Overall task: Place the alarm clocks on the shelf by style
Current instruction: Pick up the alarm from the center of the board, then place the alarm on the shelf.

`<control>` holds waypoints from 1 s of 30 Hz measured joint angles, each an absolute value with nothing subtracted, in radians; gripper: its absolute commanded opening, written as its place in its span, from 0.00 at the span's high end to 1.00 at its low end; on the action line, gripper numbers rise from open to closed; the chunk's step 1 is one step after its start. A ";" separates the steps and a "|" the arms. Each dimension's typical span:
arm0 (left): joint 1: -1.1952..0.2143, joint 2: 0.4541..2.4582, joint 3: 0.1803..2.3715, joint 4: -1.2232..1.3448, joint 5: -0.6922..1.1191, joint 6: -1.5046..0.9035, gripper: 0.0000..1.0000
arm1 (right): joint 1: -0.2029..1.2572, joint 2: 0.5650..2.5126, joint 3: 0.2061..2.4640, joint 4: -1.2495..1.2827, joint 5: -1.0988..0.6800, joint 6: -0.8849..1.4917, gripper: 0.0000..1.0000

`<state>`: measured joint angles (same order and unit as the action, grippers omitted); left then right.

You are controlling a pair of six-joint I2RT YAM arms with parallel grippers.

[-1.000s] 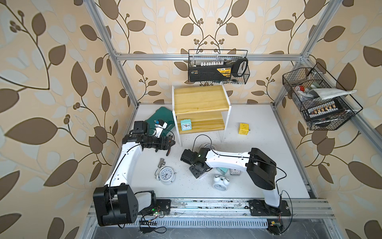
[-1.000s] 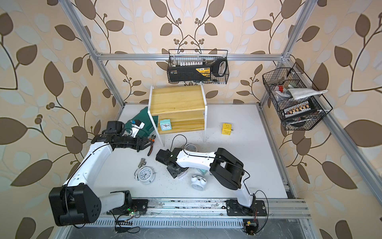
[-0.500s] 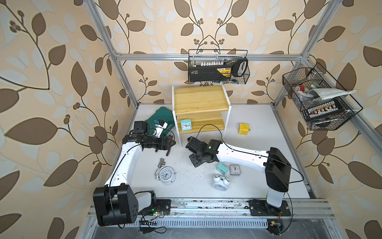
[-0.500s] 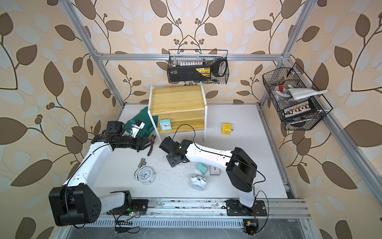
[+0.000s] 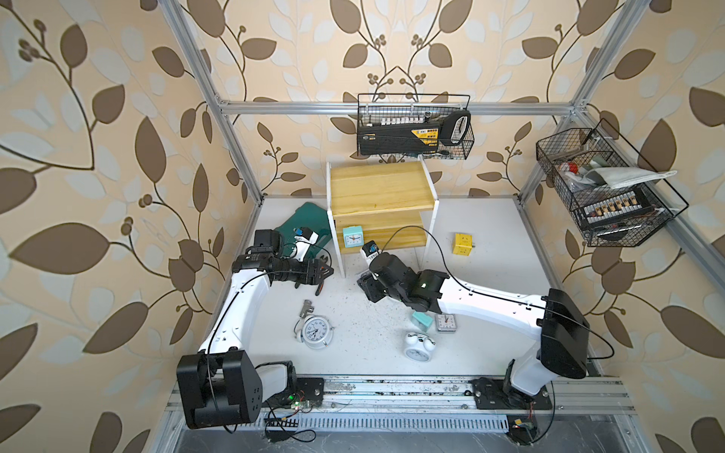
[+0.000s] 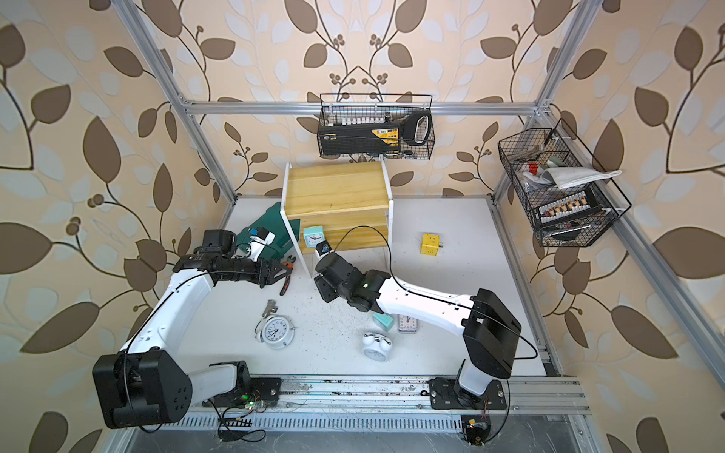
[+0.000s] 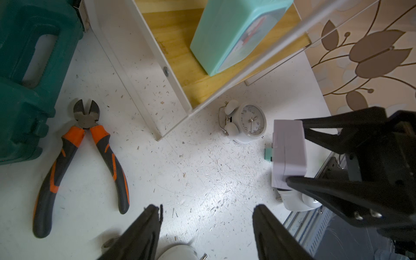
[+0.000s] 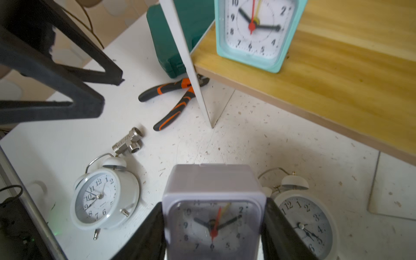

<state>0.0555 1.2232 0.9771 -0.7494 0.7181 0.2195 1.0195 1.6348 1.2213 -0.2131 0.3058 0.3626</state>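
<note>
While right fingers (image 8: 282,231) grip lilac clock (image 8: 212,191), dial facing wrist | left fingers (image 7: 144,231) apart, empty

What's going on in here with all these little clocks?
Two robot arms are sorting alarm clocks onto a wooden shelf. The right gripper holds a lilac square clock near the shelf's lower board, where a mint clock already stands. The left gripper hovers open and empty over the table. Three round white clocks are on the table, not yet shelved.
</note>
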 measured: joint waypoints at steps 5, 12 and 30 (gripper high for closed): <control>0.056 1.223 0.977 -0.750 0.718 0.221 0.32 | 1.010 1.593 1.098 0.032 0.384 0.311 0.52; 0.056 1.223 0.977 -0.750 0.718 0.226 0.31 | 0.998 1.592 1.012 0.322 0.454 0.229 0.55; 0.056 1.223 0.977 -0.751 0.719 0.230 0.32 | 0.986 1.747 0.913 1.034 0.672 -0.078 0.59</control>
<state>0.0555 1.2232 0.9771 -0.7509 0.7185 0.2302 0.9855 1.7473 0.9131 1.0344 0.6724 -0.0780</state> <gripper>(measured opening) 0.685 0.576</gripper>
